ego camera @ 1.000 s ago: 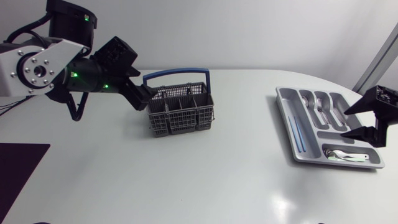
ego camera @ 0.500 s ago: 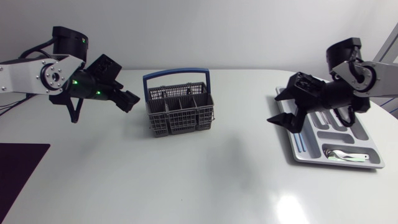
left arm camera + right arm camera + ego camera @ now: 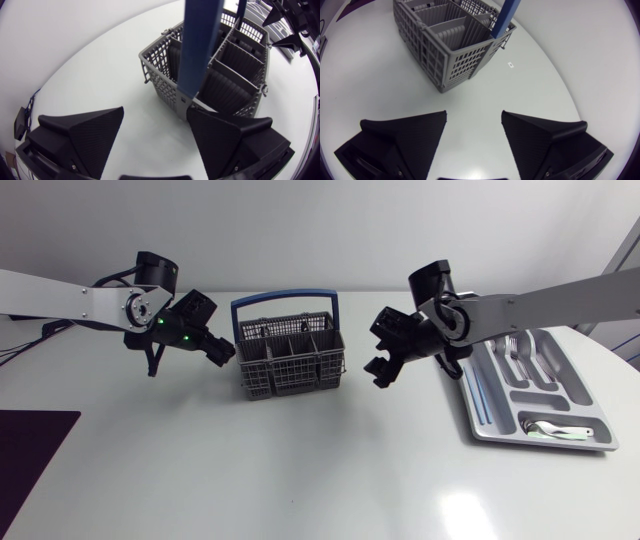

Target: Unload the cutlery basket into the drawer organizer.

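The grey cutlery basket (image 3: 290,358) with a blue handle (image 3: 285,300) stands mid-table; no cutlery shows in its compartments. My left gripper (image 3: 224,352) hangs open just off its left side, and in the left wrist view the gripper (image 3: 155,135) has the basket (image 3: 215,75) close ahead. To the basket's right my right gripper (image 3: 378,370) is open with nothing between its fingers; its own view shows the gripper (image 3: 472,135) facing a basket corner (image 3: 445,50). The silver drawer organizer (image 3: 470,370) at the right holds forks (image 3: 515,350) and spoons (image 3: 550,428).
A blue strip (image 3: 478,395) lies in the organizer's narrow left slot. The organizer sits near the table's rounded right edge (image 3: 620,395). A small mark (image 3: 511,65) is on the white tabletop beside the basket.
My right arm has swung left from over the organizer to the basket's right side. The left arm has dropped lower, its gripper still by the basket's left side.
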`<state>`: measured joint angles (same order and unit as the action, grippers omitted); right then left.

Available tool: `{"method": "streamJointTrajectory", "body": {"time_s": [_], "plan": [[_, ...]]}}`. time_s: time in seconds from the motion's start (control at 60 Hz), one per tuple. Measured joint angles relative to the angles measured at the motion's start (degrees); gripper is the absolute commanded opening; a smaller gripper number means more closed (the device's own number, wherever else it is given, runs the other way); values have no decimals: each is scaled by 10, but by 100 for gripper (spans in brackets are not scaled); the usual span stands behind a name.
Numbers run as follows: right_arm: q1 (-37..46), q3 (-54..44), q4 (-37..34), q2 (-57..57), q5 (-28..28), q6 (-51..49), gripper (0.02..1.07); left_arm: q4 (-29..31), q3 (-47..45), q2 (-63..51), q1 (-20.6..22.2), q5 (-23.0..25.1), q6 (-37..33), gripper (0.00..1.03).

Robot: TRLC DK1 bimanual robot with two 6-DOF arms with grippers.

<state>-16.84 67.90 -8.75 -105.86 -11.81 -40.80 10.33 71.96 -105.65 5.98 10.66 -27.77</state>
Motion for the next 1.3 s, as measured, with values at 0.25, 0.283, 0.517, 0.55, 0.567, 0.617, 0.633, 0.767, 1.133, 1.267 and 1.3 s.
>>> {"method": "streamJointTrajectory", "body": {"time_s": [0.25, 0.283, 0.517, 0.55, 0.567, 0.617, 0.633, 0.767, 1.133, 1.267, 1.3], "plan": [[-9, 108, 0, -83, -2, 56, 20, -12, 35, -46, -7, 0, 12, 84], [-10, 119, 0, -89, -3, 61, 20, -12, 36, -47, -7, 0, 12, 84], [-29, 132, -4, -96, -32, 76, 20, -12, 37, -49, 5, -6, 12, 84], [-29, 128, -4, -94, -35, 76, 20, -12, 37, -49, 7, -6, 12, 84], [-29, 125, -4, -92, -36, 76, 20, -12, 37, -49, 8, -7, 12, 84], [-29, 112, -4, -83, -41, 76, 20, -12, 37, -49, 13, -11, 12, 84], [-29, 108, -4, -79, -43, 76, 20, -12, 37, -49, 15, -13, 12, 84], [-29, 59, -12, -41, -51, 76, 20, -14, 38, -49, 32, -21, 12, 84], [-5, -51, -24, 50, -55, 64, 20, -18, -7, -14, 82, -28, 12, 84], [11, -57, -26, 55, -58, 61, 20, -18, -28, 4, 101, -37, 12, 84], [13, -57, -26, 55, -58, 61, 20, -18, -31, 7, 103, -38, 11, 84]]}}
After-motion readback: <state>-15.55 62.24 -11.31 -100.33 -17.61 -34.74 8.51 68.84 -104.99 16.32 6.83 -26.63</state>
